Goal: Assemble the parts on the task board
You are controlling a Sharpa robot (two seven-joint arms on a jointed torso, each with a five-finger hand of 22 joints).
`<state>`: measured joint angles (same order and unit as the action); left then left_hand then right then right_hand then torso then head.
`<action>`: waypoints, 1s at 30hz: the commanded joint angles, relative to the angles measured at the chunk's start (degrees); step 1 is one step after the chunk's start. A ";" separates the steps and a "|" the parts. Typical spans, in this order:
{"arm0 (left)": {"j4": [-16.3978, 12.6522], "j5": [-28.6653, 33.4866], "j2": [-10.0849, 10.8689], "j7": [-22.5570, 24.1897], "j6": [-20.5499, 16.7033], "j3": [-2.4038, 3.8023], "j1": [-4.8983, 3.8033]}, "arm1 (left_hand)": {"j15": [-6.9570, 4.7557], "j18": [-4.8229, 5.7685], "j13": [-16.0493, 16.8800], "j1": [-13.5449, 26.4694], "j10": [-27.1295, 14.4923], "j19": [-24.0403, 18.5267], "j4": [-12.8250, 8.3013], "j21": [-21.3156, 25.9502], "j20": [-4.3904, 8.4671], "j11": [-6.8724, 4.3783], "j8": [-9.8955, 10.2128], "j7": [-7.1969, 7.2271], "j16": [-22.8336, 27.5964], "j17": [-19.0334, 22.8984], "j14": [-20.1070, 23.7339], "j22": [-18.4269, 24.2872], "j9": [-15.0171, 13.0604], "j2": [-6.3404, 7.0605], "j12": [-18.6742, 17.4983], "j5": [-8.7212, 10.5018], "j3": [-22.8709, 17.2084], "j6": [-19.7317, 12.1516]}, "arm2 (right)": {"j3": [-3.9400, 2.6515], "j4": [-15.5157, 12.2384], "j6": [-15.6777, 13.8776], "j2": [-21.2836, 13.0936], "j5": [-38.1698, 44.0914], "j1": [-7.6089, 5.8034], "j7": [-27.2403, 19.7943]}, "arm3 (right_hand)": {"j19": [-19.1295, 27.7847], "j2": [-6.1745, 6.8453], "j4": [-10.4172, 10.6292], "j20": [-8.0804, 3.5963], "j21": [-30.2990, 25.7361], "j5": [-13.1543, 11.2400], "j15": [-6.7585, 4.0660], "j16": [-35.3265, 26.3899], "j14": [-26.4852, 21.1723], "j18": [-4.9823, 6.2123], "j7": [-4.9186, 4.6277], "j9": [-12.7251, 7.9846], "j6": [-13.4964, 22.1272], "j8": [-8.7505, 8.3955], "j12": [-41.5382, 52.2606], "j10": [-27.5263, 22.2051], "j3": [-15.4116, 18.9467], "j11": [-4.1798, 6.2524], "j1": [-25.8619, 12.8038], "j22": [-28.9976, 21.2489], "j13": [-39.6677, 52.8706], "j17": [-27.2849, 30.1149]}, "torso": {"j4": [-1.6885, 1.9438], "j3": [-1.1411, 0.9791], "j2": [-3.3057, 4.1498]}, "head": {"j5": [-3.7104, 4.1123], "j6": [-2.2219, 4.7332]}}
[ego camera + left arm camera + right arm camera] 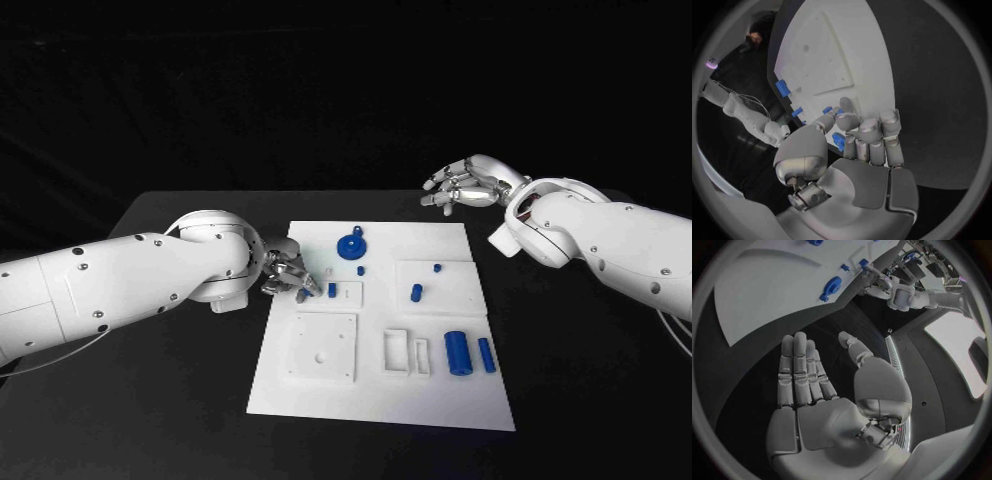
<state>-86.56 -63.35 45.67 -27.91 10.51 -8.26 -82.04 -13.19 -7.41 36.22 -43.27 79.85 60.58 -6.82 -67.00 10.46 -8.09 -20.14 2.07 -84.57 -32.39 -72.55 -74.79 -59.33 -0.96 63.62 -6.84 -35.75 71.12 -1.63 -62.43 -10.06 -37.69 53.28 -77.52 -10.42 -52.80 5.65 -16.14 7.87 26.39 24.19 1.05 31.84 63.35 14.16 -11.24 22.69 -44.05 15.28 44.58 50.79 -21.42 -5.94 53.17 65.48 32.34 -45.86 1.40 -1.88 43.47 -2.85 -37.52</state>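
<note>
The white task board (378, 400) lies in the middle of the black table. My left hand (286, 274) sits at the board's left edge with its fingers curled, pinching a small blue part (838, 140) between thumb and fingers. On the board are a round blue piece (351, 246), small blue pegs (417, 293) and two blue cylinders (456, 352) near the right side. My right hand (464, 183) hovers beyond the board's far right corner, fingers slightly bent and close together, holding nothing. The right wrist view shows that flat palm (811, 385) above the table beside the board (767, 290).
A square recessed plate (320, 345) and two narrow slots (405, 352) take up the board's near half. Black table surface (159, 420) surrounds the board on every side. My left forearm (116, 285) lies over the table's left part.
</note>
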 commanded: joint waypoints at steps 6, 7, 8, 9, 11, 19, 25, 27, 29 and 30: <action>0.02 -0.19 -0.01 -1.02 4.29 -0.46 0.49 | -0.16 0.39 0.09 -3.13 -0.34 -0.21 -3.23 -0.38 4.96 -0.18 0.28 -0.07 -0.11 -0.06 -0.23 -0.10 -0.13 -2.81 0.28 -0.17 -2.65 0.53 | -0.03 -0.04 0.71 -0.01 -0.05 0.02 -0.56 | -0.49 -0.06 -0.08 0.09 -0.25 0.38 0.15 -0.40 0.28 0.84 -0.76 -0.06 0.43 0.37 0.35 -0.29 -0.12 0.09 -0.49 0.06 -0.11 -0.09 | -0.01 0.01 0.01 | 0.05 -0.03; 0.02 -0.19 -0.01 -1.02 4.43 -0.46 0.49 | -0.15 0.39 0.09 -3.15 -0.34 -0.21 -3.30 -0.38 4.96 -0.18 0.29 -0.07 -0.12 -0.06 -0.23 -0.10 -0.14 -2.79 0.28 -0.17 -2.67 0.54 | -0.03 -0.03 0.73 -0.01 -0.05 0.02 -0.56 | -0.49 -0.06 -0.08 0.09 -0.25 0.38 0.15 -0.40 0.28 0.84 -0.76 -0.06 0.43 0.37 0.35 -0.29 -0.12 0.09 -0.49 0.07 -0.12 -0.09 | -0.01 0.02 0.01 | 0.07 -0.04; 0.03 -0.21 -0.03 -0.99 4.49 -0.46 0.49 | -0.14 0.40 0.10 -3.18 -0.35 -0.22 -3.36 -0.39 4.96 -0.18 0.30 -0.07 -0.13 -0.06 -0.23 -0.10 -0.16 -2.79 0.29 -0.19 -2.69 0.55 | -0.03 -0.01 0.73 -0.01 -0.05 0.02 -0.56 | -0.49 -0.06 -0.08 0.09 -0.25 0.38 0.15 -0.40 0.28 0.84 -0.76 -0.06 0.43 0.37 0.35 -0.29 -0.12 0.09 -0.50 0.07 -0.12 -0.09 | -0.01 0.02 0.02 | 0.07 -0.05; 0.06 -0.26 -0.04 -0.96 4.59 -0.46 0.49 | -0.14 0.40 0.10 -3.20 -0.34 -0.22 -3.41 -0.39 4.95 -0.18 0.30 -0.07 -0.13 -0.07 -0.22 -0.10 -0.16 -2.79 0.30 -0.20 -2.71 0.56 | -0.03 -0.01 0.72 -0.01 -0.05 0.02 -0.56 | -0.49 -0.06 -0.08 0.09 -0.26 0.38 0.15 -0.40 0.28 0.84 -0.77 -0.06 0.43 0.37 0.36 -0.29 -0.12 0.09 -0.50 0.07 -0.12 -0.09 | -0.01 0.01 0.02 | 0.08 -0.04; 0.07 -0.38 -0.05 -0.97 4.69 -0.46 0.49 | -0.13 0.40 0.11 -3.23 -0.35 -0.22 -3.49 -0.40 4.95 -0.18 0.32 -0.07 -0.14 -0.07 -0.22 -0.10 -0.18 -2.78 0.31 -0.21 -2.73 0.57 | -0.03 -0.02 0.71 0.02 -0.05 0.03 -0.58 | -0.50 -0.06 -0.08 0.09 -0.26 0.38 0.15 -0.41 0.28 0.84 -0.77 -0.06 0.43 0.37 0.36 -0.29 -0.12 0.09 -0.50 0.07 -0.12 -0.09 | 0.00 0.03 0.02 | 0.08 -0.03; 0.57 -0.34 -0.18 -1.24 2.53 -0.46 0.47 | -0.08 0.45 0.13 -3.32 -0.37 -0.22 -3.99 -0.45 4.92 -0.14 0.45 -0.10 -0.15 -0.07 -0.16 -0.10 -0.27 -2.39 0.33 0.11 -2.74 0.60 | -0.03 -0.04 0.70 0.00 -0.06 0.03 -0.55 | -0.50 -0.06 -0.08 0.09 -0.27 0.39 0.15 -0.42 0.29 0.84 -0.76 -0.06 0.43 0.38 0.37 -0.30 -0.12 0.09 -0.51 0.09 -0.14 -0.11 | 0.05 0.04 0.00 | 0.15 0.07; 0.84 0.25 -0.29 -1.31 1.62 -0.46 0.47 | 0.09 0.49 -0.08 -0.58 -0.39 -0.25 -1.30 -0.17 4.90 0.38 2.03 -0.65 0.13 0.11 0.09 0.26 0.34 1.55 0.02 4.03 -1.06 -0.39 | -0.03 -0.03 0.68 -0.02 -0.06 0.03 -0.54 | -0.50 -0.06 -0.08 0.09 -0.28 0.39 0.15 -0.43 0.29 0.84 -0.76 -0.07 0.43 0.39 0.38 -0.30 -0.11 0.09 -0.51 0.10 -0.15 -0.12 | 0.00 0.04 0.02 | 0.13 0.08; 0.88 0.26 -0.31 -1.29 1.40 -0.46 0.47 | 0.11 0.46 -0.09 0.20 -0.38 -0.26 -0.43 -0.13 4.91 0.46 2.30 -0.73 0.14 0.11 0.13 0.32 0.53 2.48 -0.02 4.06 -0.71 -0.51 | -0.03 -0.04 0.69 0.00 -0.06 0.03 -0.54 | -0.50 -0.05 -0.08 0.09 -0.28 0.38 0.15 -0.43 0.28 0.84 -0.76 -0.07 0.43 0.39 0.38 -0.30 -0.11 0.09 -0.51 0.10 -0.16 -0.12 | 0.00 0.03 0.00 | 0.12 0.10; 0.94 0.27 -0.35 -1.27 1.29 -0.46 0.47 | 0.10 0.38 -0.10 0.70 -0.38 -0.28 0.36 -0.09 4.98 0.49 2.54 -0.76 0.14 0.11 0.16 0.38 0.70 3.47 -0.06 4.07 -0.58 -0.58 | -0.03 -0.04 0.69 0.00 -0.06 0.03 -0.54 | -0.50 -0.05 -0.08 0.09 -0.29 0.39 0.15 -0.43 0.29 0.84 -0.76 -0.07 0.43 0.39 0.38 -0.31 -0.11 0.09 -0.51 0.10 -0.16 -0.12 | 0.00 0.01 -0.01 | 0.11 0.13; 0.97 0.27 -0.37 -1.24 1.15 -0.46 0.47 | 0.09 0.34 -0.11 0.96 -0.38 -0.28 0.79 -0.07 5.01 0.49 2.63 -0.77 0.14 0.12 0.17 0.41 0.77 4.01 -0.07 4.07 -0.51 -0.55 | -0.03 -0.04 0.69 0.00 -0.06 0.03 -0.54 | -0.50 -0.05 -0.08 0.09 -0.29 0.39 0.15 -0.44 0.28 0.84 -0.76 -0.07 0.43 0.39 0.38 -0.31 -0.11 0.09 -0.51 0.10 -0.16 -0.13 | 0.00 0.00 -0.01 | 0.11 0.13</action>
<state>-85.96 -62.81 45.35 -27.80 11.39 -8.23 -82.12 -12.79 -7.10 36.18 -42.99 79.42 60.59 -6.43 -67.21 10.45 -7.88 -17.64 1.34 -84.57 -32.32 -72.50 -74.42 -58.60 2.01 63.62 -2.82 -36.58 70.94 -1.63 -62.43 -10.04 -37.70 53.27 -77.51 -10.42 -52.80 5.65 -16.14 7.87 26.39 24.19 1.05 31.62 63.35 14.16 -11.35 22.69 -43.94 15.28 44.57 50.79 -21.42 -5.94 53.17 65.52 32.28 -45.91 1.41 -1.85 43.47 -2.71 -37.44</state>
